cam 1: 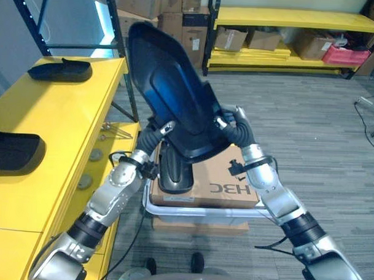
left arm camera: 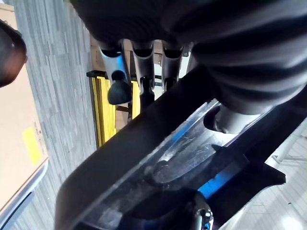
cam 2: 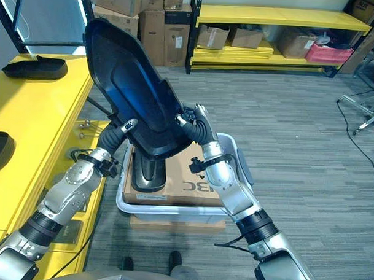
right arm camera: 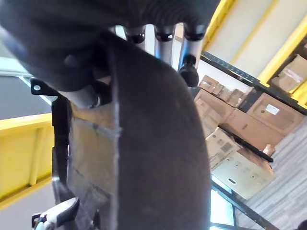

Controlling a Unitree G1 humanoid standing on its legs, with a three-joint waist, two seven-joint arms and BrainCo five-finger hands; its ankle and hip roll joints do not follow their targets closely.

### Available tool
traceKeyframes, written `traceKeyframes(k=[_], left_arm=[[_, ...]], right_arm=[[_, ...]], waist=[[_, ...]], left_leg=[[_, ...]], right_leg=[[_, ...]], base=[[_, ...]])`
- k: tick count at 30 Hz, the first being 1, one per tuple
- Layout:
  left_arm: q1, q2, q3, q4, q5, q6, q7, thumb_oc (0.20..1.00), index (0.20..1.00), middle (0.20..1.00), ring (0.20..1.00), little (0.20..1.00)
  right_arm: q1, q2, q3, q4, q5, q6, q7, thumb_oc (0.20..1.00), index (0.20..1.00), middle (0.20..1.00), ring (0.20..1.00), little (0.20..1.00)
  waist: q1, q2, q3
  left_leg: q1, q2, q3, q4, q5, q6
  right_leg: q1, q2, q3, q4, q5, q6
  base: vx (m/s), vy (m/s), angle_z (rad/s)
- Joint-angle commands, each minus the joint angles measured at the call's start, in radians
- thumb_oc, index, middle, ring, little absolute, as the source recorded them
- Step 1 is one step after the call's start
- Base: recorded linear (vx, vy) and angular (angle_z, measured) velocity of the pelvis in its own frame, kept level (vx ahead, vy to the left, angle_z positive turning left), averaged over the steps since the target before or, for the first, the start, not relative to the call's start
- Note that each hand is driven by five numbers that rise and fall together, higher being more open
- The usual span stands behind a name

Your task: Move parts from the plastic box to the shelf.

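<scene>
While both hands clamp its lower edge, the black part [cam 2: 130, 89] hangs tilted above the plastic box [cam 2: 172, 210].

Left hand [cam 2: 123, 130] and right hand [cam 2: 190, 123] each grip it with curled fingers; let go with the right hand, then carry it upright with the left alone toward the yellow shelf [cam 1: 58, 120]. Two black parts [cam 1: 60, 69] [cam 1: 14, 152] already lie there, so aim between them; another part [cam 2: 150, 169] remains on the cardboard [cam 2: 191, 183] in the box.

Cardboard boxes [cam 1: 308, 43] and a red bin [cam 1: 345, 55] sit on far racking [cam 1: 289, 21].
</scene>
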Motion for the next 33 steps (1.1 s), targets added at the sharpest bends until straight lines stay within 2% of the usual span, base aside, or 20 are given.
traceKeyframes(k=[1, 3, 4, 10, 11, 12, 13, 14, 15, 22, 26, 28, 30, 33], left_arm=[[-0.107, -0.062, -0.044, 0.018, 0.029, -0.160, 0.058, 0.200, 0.200, 0.200, 0.200, 0.200], [-0.106, -0.066, -0.042, 0.015, 0.038, -0.185, 0.077, 0.200, 0.200, 0.200, 0.200, 0.200], [-0.098, -0.070, -0.034, 0.009, 0.088, -0.244, 0.128, 0.200, 0.200, 0.200, 0.200, 0.200], [-0.081, -0.050, -0.008, -0.013, 0.249, -0.332, 0.253, 0.200, 0.200, 0.200, 0.200, 0.200], [-0.077, -0.042, -0.003, -0.015, 0.277, -0.342, 0.271, 0.200, 0.200, 0.200, 0.200, 0.200], [-0.075, -0.040, -0.002, -0.017, 0.285, -0.345, 0.277, 0.200, 0.200, 0.200, 0.200, 0.200], [-0.072, -0.037, 0.000, -0.017, 0.297, -0.349, 0.285, 0.200, 0.200, 0.200, 0.200, 0.200], [-0.070, -0.032, 0.002, -0.017, 0.315, -0.352, 0.301, 0.200, 0.200, 0.200, 0.200, 0.200], [-0.068, -0.028, 0.001, -0.015, 0.325, -0.357, 0.317, 0.200, 0.200, 0.200, 0.200, 0.200], [-0.026, 0.021, 0.060, -0.022, 0.468, -0.378, 0.421, 0.200, 0.200, 0.200, 0.200, 0.200], [0.039, 0.069, 0.137, -0.058, 0.587, -0.372, 0.528, 0.200, 0.200, 0.200, 0.200, 0.200], [0.112, 0.095, 0.233, -0.078, 0.686, -0.379, 0.634, 0.200, 0.200, 0.200, 0.200, 0.200], [0.159, 0.106, 0.300, -0.097, 0.712, -0.397, 0.661, 0.200, 0.200, 0.200, 0.200, 0.200], [0.238, 0.112, 0.403, -0.137, 0.700, -0.440, 0.671, 0.200, 0.200, 0.200, 0.200, 0.200]], right_arm=[[-0.028, 0.111, 0.143, -0.138, 0.105, -0.114, 0.126, 0.200, 0.200, 0.200, 0.200, 0.200], [-0.018, 0.123, 0.158, -0.138, 0.113, -0.109, 0.133, 0.200, 0.200, 0.200, 0.200, 0.200], [0.000, 0.139, 0.182, -0.137, 0.137, -0.111, 0.153, 0.200, 0.200, 0.200, 0.200, 0.200], [0.024, 0.144, 0.213, -0.154, 0.148, -0.133, 0.189, 0.200, 0.200, 0.200, 0.200, 0.200], [0.031, 0.139, 0.214, -0.162, 0.153, -0.137, 0.184, 0.266, 0.266, 0.266, 0.266, 0.266], [0.034, 0.137, 0.215, -0.164, 0.154, -0.139, 0.180, 0.476, 0.476, 0.476, 0.476, 0.476], [0.039, 0.135, 0.212, -0.166, 0.160, -0.146, 0.176, 0.580, 0.580, 0.580, 0.580, 0.580], [0.044, 0.132, 0.210, -0.168, 0.162, -0.156, 0.169, 0.881, 0.881, 0.881, 0.881, 0.881], [0.048, 0.131, 0.206, -0.170, 0.161, -0.164, 0.165, 1.000, 1.000, 1.000, 1.000, 1.000], [0.074, 0.102, 0.155, -0.213, 0.198, -0.183, 0.197, 1.000, 1.000, 1.000, 1.000, 1.000], [0.087, 0.085, 0.119, -0.247, 0.283, -0.206, 0.269, 1.000, 1.000, 1.000, 1.000, 1.000], [0.086, 0.085, 0.102, -0.257, 0.327, -0.187, 0.314, 1.000, 1.000, 1.000, 1.000, 1.000], [0.092, 0.087, 0.102, -0.250, 0.333, -0.167, 0.329, 1.000, 1.000, 1.000, 1.000, 1.000], [0.132, 0.085, 0.093, -0.236, 0.322, -0.156, 0.363, 1.000, 1.000, 1.000, 1.000, 1.000]], waist=[[0.006, -0.017, -0.011], [0.005, -0.017, -0.009], [0.009, -0.017, -0.005], [0.019, -0.022, 0.002], [0.021, -0.022, 0.002], [0.022, -0.023, 0.002], [0.022, -0.023, 0.002], [0.022, -0.024, 0.001], [0.022, -0.024, 0.001], [0.032, -0.023, 0.005], [0.055, -0.018, 0.016], [0.090, -0.011, 0.025], [0.109, -0.003, 0.032], [0.141, 0.012, 0.049]], left_leg=[[0.037, 0.005, 0.033, -0.003, -0.076, 0.022], [0.036, 0.004, 0.033, -0.003, -0.076, 0.022], [0.034, 0.003, 0.029, -0.003, -0.074, 0.022], [0.026, 0.001, 0.018, -0.003, -0.069, 0.021], [0.025, 0.001, 0.016, -0.003, -0.068, 0.020], [0.024, 0.001, 0.015, -0.003, -0.068, 0.020], [0.024, 0.002, 0.014, -0.003, -0.068, 0.019], [0.024, 0.002, 0.013, -0.003, -0.067, 0.018], [0.024, 0.002, 0.013, -0.003, -0.067, 0.018], [0.022, 0.008, 0.007, 0.002, -0.061, 0.013], [0.002, 0.021, -0.008, 0.017, -0.044, -0.004], [-0.034, 0.034, -0.033, 0.031, -0.019, -0.028], [-0.060, 0.046, -0.040, 0.023, 0.016, -0.046], [-0.136, 0.081, -0.016, 0.052, 0.111, -0.083]], right_leg=[[0.075, -0.027, -0.039, -0.004, -0.089, 0.050], [0.074, -0.027, -0.040, -0.004, -0.088, 0.049], [0.073, -0.027, -0.041, -0.004, -0.087, 0.049], [0.071, -0.027, -0.047, -0.004, -0.087, 0.047], [0.071, -0.026, -0.048, -0.004, -0.087, 0.047], [0.071, -0.026, -0.049, -0.004, -0.087, 0.047], [0.071, -0.026, -0.049, -0.004, -0.087, 0.047], [0.071, -0.026, -0.050, -0.004, -0.087, 0.047], [0.071, -0.026, -0.050, -0.004, -0.087, 0.047], [0.071, -0.024, -0.057, -0.004, -0.090, 0.043], [0.071, -0.018, -0.079, -0.004, -0.097, 0.029], [0.070, -0.015, -0.103, -0.004, -0.106, 0.017], [0.071, -0.013, -0.118, -0.004, -0.110, 0.013], [0.094, -0.013, -0.170, -0.004, -0.119, 0.013]], base=[[0.00, 0.000, 0.00], [0.00, 0.000, 0.00], [0.00, 0.000, 0.00], [-0.01, -0.012, 0.01], [0.00, 0.000, 0.00], [0.00, 0.000, 0.00], [0.00, 0.000, 0.00], [0.00, 0.000, 0.00], [0.00, 0.000, 0.00], [-0.01, -0.052, 0.02], [-0.03, -0.136, 0.15], [-0.04, -0.167, 0.21], [-0.03, -0.082, 0.21], [-0.05, -0.053, 0.37]])
